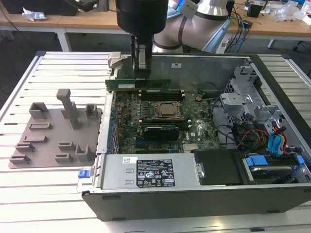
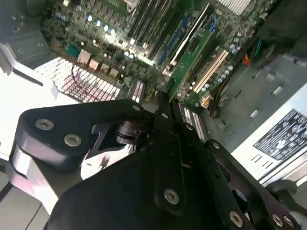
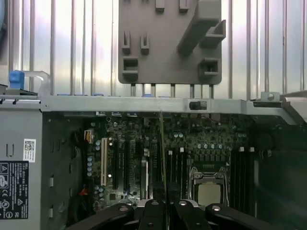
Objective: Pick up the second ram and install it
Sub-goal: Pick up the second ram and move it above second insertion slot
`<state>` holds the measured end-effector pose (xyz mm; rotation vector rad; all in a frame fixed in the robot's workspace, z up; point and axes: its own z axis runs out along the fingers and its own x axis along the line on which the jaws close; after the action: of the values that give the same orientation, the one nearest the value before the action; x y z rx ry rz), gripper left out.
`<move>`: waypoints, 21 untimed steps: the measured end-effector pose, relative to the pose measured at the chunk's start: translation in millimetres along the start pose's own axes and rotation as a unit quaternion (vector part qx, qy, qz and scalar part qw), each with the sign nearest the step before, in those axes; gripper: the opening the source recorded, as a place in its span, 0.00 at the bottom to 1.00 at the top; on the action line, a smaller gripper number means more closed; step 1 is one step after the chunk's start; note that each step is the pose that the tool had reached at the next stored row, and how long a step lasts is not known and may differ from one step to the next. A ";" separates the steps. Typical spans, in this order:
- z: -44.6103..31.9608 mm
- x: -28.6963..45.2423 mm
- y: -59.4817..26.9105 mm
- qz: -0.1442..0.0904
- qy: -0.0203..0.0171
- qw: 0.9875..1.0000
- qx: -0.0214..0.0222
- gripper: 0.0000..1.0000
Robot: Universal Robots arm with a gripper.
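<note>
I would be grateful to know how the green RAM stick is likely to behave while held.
The second ram is probably stiff: it hangs level though the gripper pinches it only near its middle. Edge-on in the first wrist view it looks very thin, so it is likely light. Its bare chips suggest fragility.

The second ram [image 1: 160, 83] is a long, thin green stick with small dark chips. It hangs in the air, level and standing on its long edge. The gripper [image 1: 140, 75] pinches it over the open computer case [image 1: 204, 60].
</note>
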<state>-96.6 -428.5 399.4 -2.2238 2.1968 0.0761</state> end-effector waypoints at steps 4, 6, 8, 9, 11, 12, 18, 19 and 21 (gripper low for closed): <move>3.2 -4.4 -26.7 0.000 0.000 1.000 -0.004 0.14; 6.4 -5.9 -35.7 0.000 0.000 1.000 -0.007 0.14; 13.0 -7.3 -44.3 0.000 0.000 1.000 -0.010 0.14; 16.4 -7.8 -48.5 0.000 0.000 1.000 -0.011 0.14; 23.3 -9.8 -59.1 0.000 0.000 1.000 -0.014 0.14; 26.5 -11.7 -64.8 0.000 0.000 1.000 -0.015 0.14; 41.7 -22.9 -72.4 0.000 0.000 1.000 -0.017 0.14; 41.7 -22.9 -72.5 0.000 0.000 1.000 -0.017 0.14; 41.7 -22.9 -72.6 0.000 0.000 1.000 -0.017 0.14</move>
<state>-25.3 -402.9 357.0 -2.2403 2.2123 0.1146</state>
